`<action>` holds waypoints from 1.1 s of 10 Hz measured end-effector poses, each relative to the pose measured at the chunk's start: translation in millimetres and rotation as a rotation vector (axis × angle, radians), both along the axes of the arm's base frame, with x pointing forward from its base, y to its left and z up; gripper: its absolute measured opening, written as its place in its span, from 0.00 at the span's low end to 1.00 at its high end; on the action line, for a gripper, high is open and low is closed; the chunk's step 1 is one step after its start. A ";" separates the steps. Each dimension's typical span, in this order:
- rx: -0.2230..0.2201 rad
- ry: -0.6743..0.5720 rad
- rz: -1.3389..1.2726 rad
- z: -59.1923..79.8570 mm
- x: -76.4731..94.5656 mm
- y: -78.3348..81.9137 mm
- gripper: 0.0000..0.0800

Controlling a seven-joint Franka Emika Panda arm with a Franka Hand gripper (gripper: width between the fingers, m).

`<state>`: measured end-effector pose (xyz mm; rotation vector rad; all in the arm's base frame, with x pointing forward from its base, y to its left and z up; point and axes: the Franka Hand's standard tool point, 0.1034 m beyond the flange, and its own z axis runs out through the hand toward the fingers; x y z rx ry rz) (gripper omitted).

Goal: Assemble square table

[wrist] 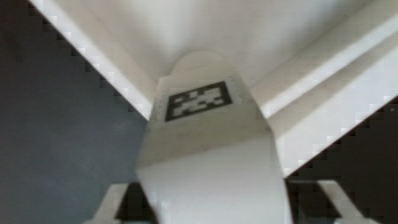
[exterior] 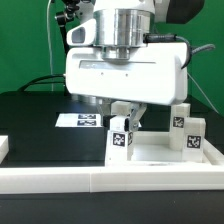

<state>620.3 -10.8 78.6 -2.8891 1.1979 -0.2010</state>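
Black tabletop (exterior: 30,115) was seen behind the long white border wall (exterior: 110,178). Square slab (exterior: 165,152) was lying against that wall, and a tagged leg (wrist: 205,140) was standing upright between the opening gripper (exterior: 122,112) fingers on the slab.

You see leg (wrist: 205,150) up close: white plastic, smooth, matt, with flat-printed black-and-white tag. Square slab (exterior: 160,152) and standing legs (exterior: 186,133) look like same matt white plastic. Counter (exterior: 30,115) black, matt, cloth-like. Marker board (exterior: 80,120) thin, white, paper-flat. Arm's housing (exterior: 122,70) glossy white plastic; collar above brushed metal. Backdrop (exterior: 25,40) green, matt.
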 end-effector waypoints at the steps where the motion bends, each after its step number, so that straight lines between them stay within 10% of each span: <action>1: 0.000 0.001 0.003 -0.3 -0.1 -0.1 0.48; 5: 0.016 0.004 -0.005 11.0 -3.8 23.2 0.79; 11: 0.026 0.007 -0.001 16.5 -5.1 36.6 0.81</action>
